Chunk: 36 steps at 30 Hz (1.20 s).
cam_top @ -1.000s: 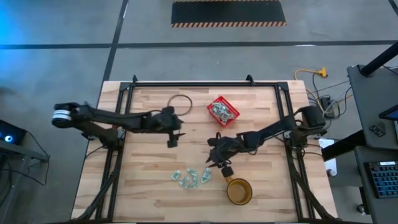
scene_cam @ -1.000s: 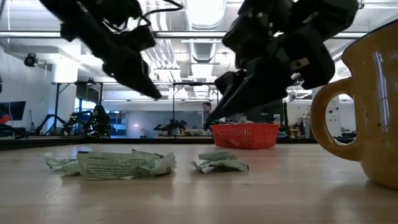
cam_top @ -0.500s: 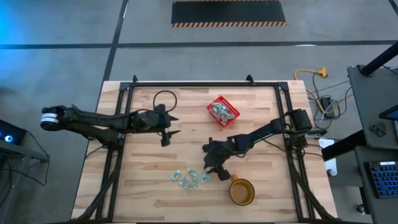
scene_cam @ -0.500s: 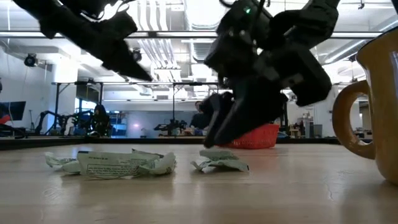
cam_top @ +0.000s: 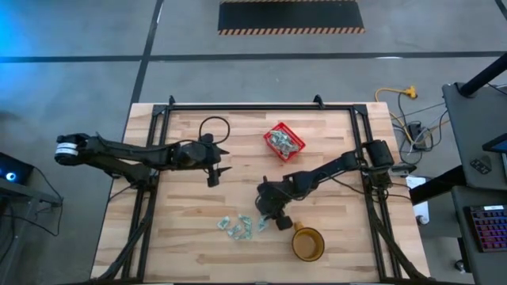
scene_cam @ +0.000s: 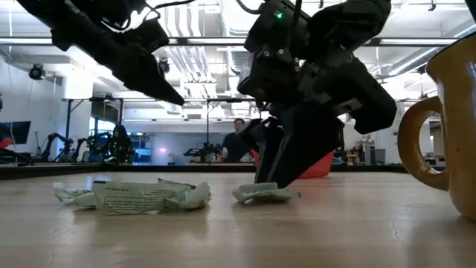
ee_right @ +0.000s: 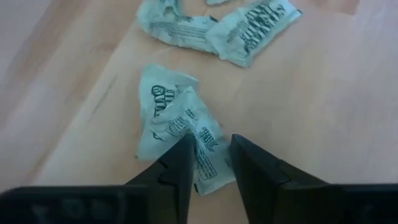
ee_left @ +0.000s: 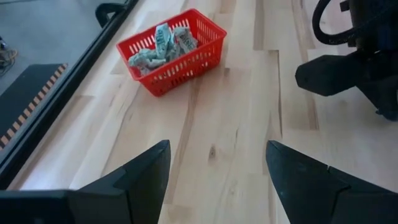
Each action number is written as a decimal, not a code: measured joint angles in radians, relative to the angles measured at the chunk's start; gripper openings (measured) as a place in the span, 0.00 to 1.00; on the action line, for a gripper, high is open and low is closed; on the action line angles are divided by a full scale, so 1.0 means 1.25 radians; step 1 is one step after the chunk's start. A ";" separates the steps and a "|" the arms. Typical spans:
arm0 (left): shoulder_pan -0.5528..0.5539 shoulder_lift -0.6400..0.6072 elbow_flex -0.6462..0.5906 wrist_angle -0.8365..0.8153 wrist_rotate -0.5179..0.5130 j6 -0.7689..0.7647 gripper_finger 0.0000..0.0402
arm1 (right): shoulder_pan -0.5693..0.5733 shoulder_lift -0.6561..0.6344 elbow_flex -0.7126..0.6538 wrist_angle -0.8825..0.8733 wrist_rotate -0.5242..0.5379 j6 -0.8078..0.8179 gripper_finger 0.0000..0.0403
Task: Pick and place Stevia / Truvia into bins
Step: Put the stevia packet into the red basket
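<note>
The right gripper is down at the tabletop, its fingers narrowly parted and straddling the edge of a crumpled Stevia sachet; whether they pinch the paper I cannot tell. That sachet lies at the end of the loose cluster of sachets nearest the amber mug, with the mug just beside the gripper. In the low view the gripper's tips meet the sachet on the wood, and the other loose sachets lie on the far side of it from the mug.

The red basket sits well apart from the mug, toward the far rail of the tabletop, and already holds several sachets.

The left gripper hovers above the wood beside the basket, on the side away from the right arm, its fingers spread wide and holding nothing
</note>
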 joint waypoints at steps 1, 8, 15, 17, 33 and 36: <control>0.000 0.000 0.000 0.000 0.000 0.000 0.61 | 0.000 -0.003 0.000 -0.001 0.004 -0.007 0.21; 0.000 0.000 0.000 0.003 0.000 0.001 0.61 | -0.003 -0.027 0.006 -0.004 0.011 -0.021 0.05; 0.000 0.000 0.000 0.003 0.000 0.001 0.61 | -0.006 -0.067 0.028 -0.038 0.050 -0.068 0.02; 0.000 0.000 0.000 0.002 0.000 0.001 0.61 | -0.010 -0.087 0.036 -0.064 0.124 -0.084 0.02; 0.000 0.000 0.000 0.000 0.001 0.001 0.61 | -0.178 -0.260 0.041 -0.390 0.718 0.205 0.02; 0.000 0.000 -0.001 0.000 0.001 0.001 0.61 | -0.214 -0.268 0.037 -0.424 0.712 0.244 0.02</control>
